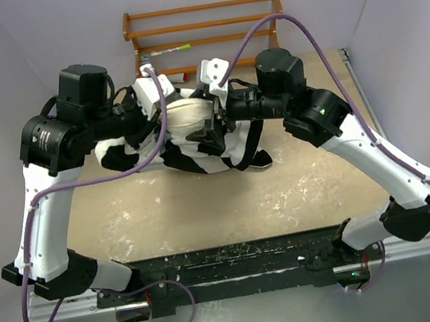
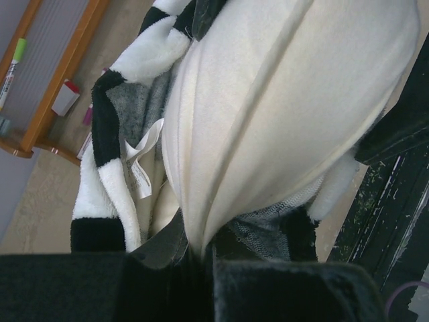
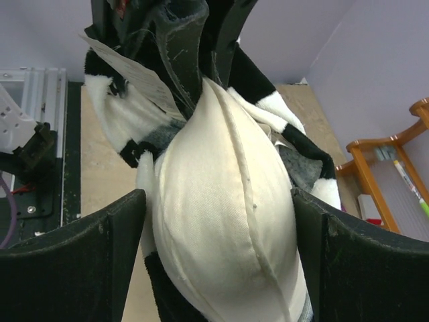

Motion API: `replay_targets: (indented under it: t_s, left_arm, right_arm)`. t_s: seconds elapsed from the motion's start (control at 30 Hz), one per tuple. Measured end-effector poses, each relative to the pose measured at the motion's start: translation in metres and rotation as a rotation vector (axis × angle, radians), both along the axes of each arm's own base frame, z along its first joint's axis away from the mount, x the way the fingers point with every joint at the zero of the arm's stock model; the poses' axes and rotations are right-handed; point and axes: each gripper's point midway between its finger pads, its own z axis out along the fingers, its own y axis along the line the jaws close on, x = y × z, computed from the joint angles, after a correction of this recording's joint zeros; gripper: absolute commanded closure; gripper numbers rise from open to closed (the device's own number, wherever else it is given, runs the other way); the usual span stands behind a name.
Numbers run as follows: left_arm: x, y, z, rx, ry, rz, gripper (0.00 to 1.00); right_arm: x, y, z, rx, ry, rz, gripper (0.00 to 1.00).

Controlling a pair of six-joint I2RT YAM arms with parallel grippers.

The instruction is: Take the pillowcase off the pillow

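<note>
While the striped pillowcase [image 1: 190, 159] hangs with the pillow in the air above the tabletop [image 1: 209, 220], the left arm [image 1: 41, 212] and right arm [image 1: 382, 156] meet over it from either side of the overhead frame. At left, the left pincer [image 2: 204, 268] is clamped narrow on a tapering edge of the cream pillow [image 1: 186, 116], which in that wrist view rises from the dark jaws to fill the upper right. The hold appears meant to anchor the pillow so the pillowcase can be drawn off it. Left of the pillow in the same view, the black-and-white plush lies peeled back, its grey lining and a white label [image 2: 142, 168] exposed. At centre, the pillow bulges bare from the pillowcase's mouth, the rest of the fabric bunched beneath it. At right, the right pincer [image 3: 218, 201] stands wide, its jaws either side of the pillow's seamed belly; whether they press the cloth cannot be told. That straddling stance suggests a second hold on the pillow is intended, which would free the other arm for the pillowcase. A wooden rack [image 1: 203, 21] lines the top of the frame. The job looks partly done: much of the pillow shows, yet the pillowcase wraps its underside.
</note>
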Motion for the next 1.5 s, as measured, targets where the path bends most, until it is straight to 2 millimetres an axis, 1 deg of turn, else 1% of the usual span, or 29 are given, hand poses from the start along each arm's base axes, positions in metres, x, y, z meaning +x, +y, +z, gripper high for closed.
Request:
replay_targets:
  t_s: [0.17, 0.23, 0.27, 0.37, 0.4, 0.47, 0.5, 0.53, 0.57, 0.6, 0.63, 0.67, 0.73, 0.83, 0.9, 0.97, 1.0, 1.07, 1.13, 1.2, 1.3, 1.33, 1.4, 1.43, 1.47, 1.5]
  left_arm:
    - [-0.001, 0.0, -0.001, 0.005, -0.001, -0.007, 1.0]
    - [-0.003, 0.001, -0.002, 0.008, 0.0, -0.009, 1.0]
    - [-0.003, 0.002, -0.002, 0.009, 0.002, -0.009, 1.0]
    - [-0.007, 0.003, -0.004, 0.014, 0.011, -0.009, 1.0]
    - [-0.008, 0.004, -0.005, 0.016, 0.013, -0.009, 1.0]
    - [-0.01, 0.006, -0.005, 0.017, 0.013, -0.008, 1.0]
    - [-0.011, 0.006, -0.005, 0.019, 0.009, -0.01, 1.0]
    - [-0.011, 0.007, -0.005, 0.022, 0.008, -0.009, 0.99]
    - [-0.012, 0.008, -0.005, 0.022, 0.006, -0.008, 0.79]
    - [-0.012, 0.008, -0.005, 0.022, 0.005, -0.007, 0.45]
    - [-0.012, 0.009, -0.005, 0.023, 0.003, -0.006, 0.09]
    - [-0.011, 0.009, -0.004, 0.023, -0.005, -0.007, 0.01]
    - [-0.01, 0.009, 0.005, 0.003, -0.038, 0.0, 0.0]
    - [-0.007, 0.012, 0.029, -0.044, -0.137, 0.028, 0.0]
    - [-0.006, 0.02, 0.046, -0.069, -0.212, 0.073, 0.0]
    - [-0.007, 0.034, 0.055, -0.083, -0.281, 0.141, 0.0]
    - [-0.009, 0.041, 0.055, -0.087, -0.302, 0.169, 0.01]
    - [-0.017, 0.056, 0.049, -0.091, -0.324, 0.231, 0.01]
    - [-0.022, 0.068, 0.036, -0.093, -0.315, 0.289, 0.0]
    - [-0.025, 0.075, 0.025, -0.101, -0.294, 0.334, 0.0]
    - [-0.018, 0.078, 0.008, -0.124, -0.221, 0.408, 0.02]
    - [-0.014, 0.077, 0.006, -0.136, -0.197, 0.426, 0.06]
    - [-0.009, 0.073, 0.002, -0.174, -0.149, 0.445, 0.16]
    - [-0.008, 0.069, 0.0, -0.194, -0.122, 0.443, 0.24]
    - [-0.006, 0.063, -0.002, -0.223, -0.08, 0.434, 0.34]
    - [-0.006, 0.058, -0.002, -0.244, -0.052, 0.426, 0.5]
  right_arm:
    - [-0.007, 0.004, -0.001, 0.009, 0.022, 0.041, 0.17]
    - [-0.009, 0.006, -0.001, 0.015, 0.035, 0.06, 0.21]
    - [-0.01, 0.008, -0.002, 0.018, 0.043, 0.07, 0.25]
    - [-0.012, 0.013, -0.002, 0.031, 0.059, 0.101, 0.52]
    - [-0.012, 0.014, -0.003, 0.033, 0.071, 0.105, 0.6]
    - [-0.013, 0.016, -0.005, 0.033, 0.087, 0.115, 0.71]
    - [-0.012, 0.017, -0.006, 0.033, 0.091, 0.117, 0.8]
    - [-0.012, 0.018, -0.007, 0.034, 0.099, 0.117, 0.93]
    - [-0.012, 0.018, -0.007, 0.034, 0.109, 0.114, 1.0]
    - [-0.011, 0.018, -0.008, 0.033, 0.105, 0.112, 1.0]
    - [-0.009, 0.018, -0.008, 0.035, 0.111, 0.102, 1.0]
    - [-0.007, 0.018, -0.009, 0.035, 0.118, 0.09, 1.0]
    - [0.001, 0.013, -0.013, 0.042, 0.144, 0.055, 1.0]
    - [0.023, 0.001, -0.023, 0.067, 0.219, -0.025, 1.0]
    - [0.036, -0.01, -0.031, 0.083, 0.25, -0.081, 1.0]
    - [0.04, -0.018, -0.034, 0.101, 0.255, -0.116, 1.0]
    - [0.039, -0.022, -0.036, 0.112, 0.256, -0.13, 1.0]
    - [0.033, -0.03, -0.035, 0.133, 0.254, -0.146, 1.0]
    - [0.026, -0.036, -0.031, 0.158, 0.243, -0.148, 1.0]
    - [0.02, -0.04, -0.026, 0.179, 0.232, -0.148, 1.0]
    - [0.014, -0.045, -0.025, 0.203, 0.225, -0.151, 1.0]
    - [0.013, -0.046, -0.026, 0.207, 0.228, -0.151, 1.0]
    - [0.011, -0.049, -0.028, 0.213, 0.233, -0.157, 1.0]
    - [0.01, -0.051, -0.03, 0.22, 0.233, -0.165, 1.0]
    - [0.009, -0.053, -0.031, 0.225, 0.232, -0.17, 1.0]
    - [0.007, -0.055, -0.033, 0.23, 0.232, -0.174, 1.0]
